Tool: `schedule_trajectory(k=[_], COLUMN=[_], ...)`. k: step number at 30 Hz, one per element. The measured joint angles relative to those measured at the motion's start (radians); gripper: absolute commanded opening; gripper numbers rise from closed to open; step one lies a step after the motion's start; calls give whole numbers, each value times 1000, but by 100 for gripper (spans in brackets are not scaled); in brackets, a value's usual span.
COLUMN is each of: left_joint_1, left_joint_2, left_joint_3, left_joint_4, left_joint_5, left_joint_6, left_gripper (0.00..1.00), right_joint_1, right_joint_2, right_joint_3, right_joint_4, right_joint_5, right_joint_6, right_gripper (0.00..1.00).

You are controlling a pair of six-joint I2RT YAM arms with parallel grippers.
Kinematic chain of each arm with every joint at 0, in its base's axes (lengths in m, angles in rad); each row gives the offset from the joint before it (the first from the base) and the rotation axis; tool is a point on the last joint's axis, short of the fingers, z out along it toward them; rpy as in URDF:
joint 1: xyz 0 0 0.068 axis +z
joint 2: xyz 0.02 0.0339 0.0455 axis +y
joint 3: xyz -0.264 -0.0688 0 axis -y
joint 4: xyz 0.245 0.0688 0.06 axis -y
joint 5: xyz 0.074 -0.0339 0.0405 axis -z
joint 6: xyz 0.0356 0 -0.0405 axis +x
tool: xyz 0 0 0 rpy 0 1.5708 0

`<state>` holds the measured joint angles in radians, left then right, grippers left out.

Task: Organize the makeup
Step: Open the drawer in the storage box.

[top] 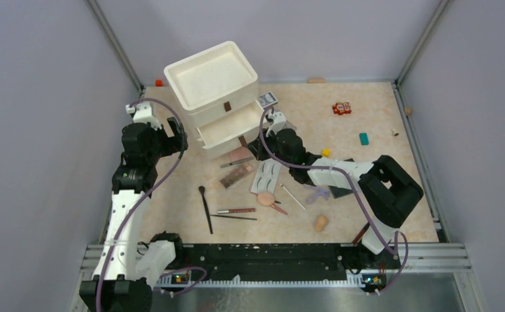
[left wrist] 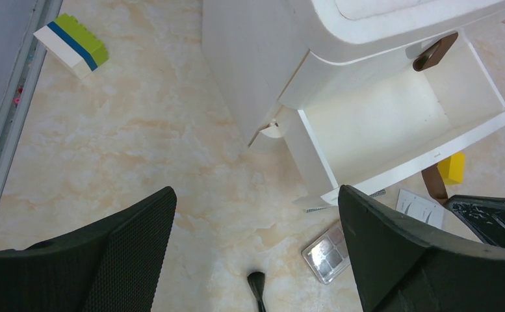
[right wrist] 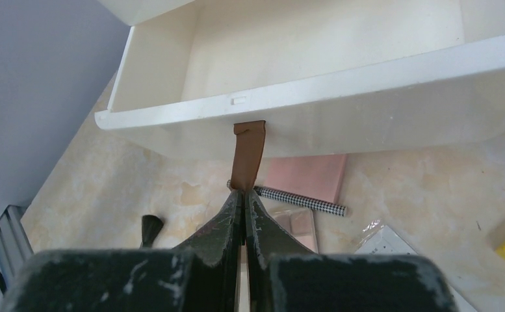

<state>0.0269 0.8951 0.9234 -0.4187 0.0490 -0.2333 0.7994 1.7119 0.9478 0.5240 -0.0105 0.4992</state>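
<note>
Right end effector (right wrist: pixel 243 194) clamped on brown pull tab (right wrist: pixel 248 153); drawer (right wrist: pixel 366 107) open; left end effector (left wrist: pixel 256 192) spread wide.

Count's coming in. White plastic drawer tower (top: pixel 214 91): one, and brown strap pull (right wrist: pixel 248 156): two on its front. Pink square compact (top: pixel 240 155): one. Brown eyeshadow palette (top: pixel 236 175): one. White false-eyelash card (top: pixel 266 175): one. Long black brush (top: pixel 205 208): one. Slim sticks I can pick out, four: black-and-white chequered pencil (right wrist: pixel 298 200), reddish pencil (top: pixel 236 210), thin black pencil (top: pixel 233 217), pale thin stick (top: pixel 293 196). Purple curler (top: pixel 318 193): one. Peach pieces, two: round puff (top: pixel 266 197), egg-shaped sponge (top: pixel 320 223). Small yellow blocks (top: pixel 325 152): two. Small teal block (top: pixel 364 138): one. Blue-grey patterned box (top: pixel 267 99): one. Red block cluster (top: pixel 342 108): one.
</note>
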Motion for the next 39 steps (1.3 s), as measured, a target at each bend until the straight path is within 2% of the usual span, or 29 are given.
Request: schedule_trajectory(k=[2,3,8,11,17,21,23,27,35,39], left_joint_1=[0,0,0,0,0,0,0,0,0,0], left_joint_2=[0,0,0,0,0,0,0,0,0,0], left_joint_3=[0,0,0,0,-1,-2,-2,-2,-2,-2], left_joint_4=[0,0,0,0,0,0,0,0,0,0], left_joint_5=[3,6,8,12,16,16,16,18,18,18], left_joint_6=[0,0,0,0,0,0,0,0,0,0], left_gripper=[99,99,99,99,99,99,99,99,99,99], right_joint_1=[7,11,21,23,23,23,23,15,-32,-43], right_joint_2=[-24,-35,-64,-77,-111,-90,-46,66,348,438], right_joint_3=[-13,-19,-27,-34,-15,119,234,442,738,854], right_joint_4=[-10,-16,-63,-98,-167,-240,-253,-258,-319,-354], right_joint_5=[17,25,53,76,142,159,166,170,125,98], right_joint_6=[-6,-10,-27,-41,-91,-143,-168,-198,-189,-190], right_gripper=[0,3,29,38,39,44,48,49,49,49])
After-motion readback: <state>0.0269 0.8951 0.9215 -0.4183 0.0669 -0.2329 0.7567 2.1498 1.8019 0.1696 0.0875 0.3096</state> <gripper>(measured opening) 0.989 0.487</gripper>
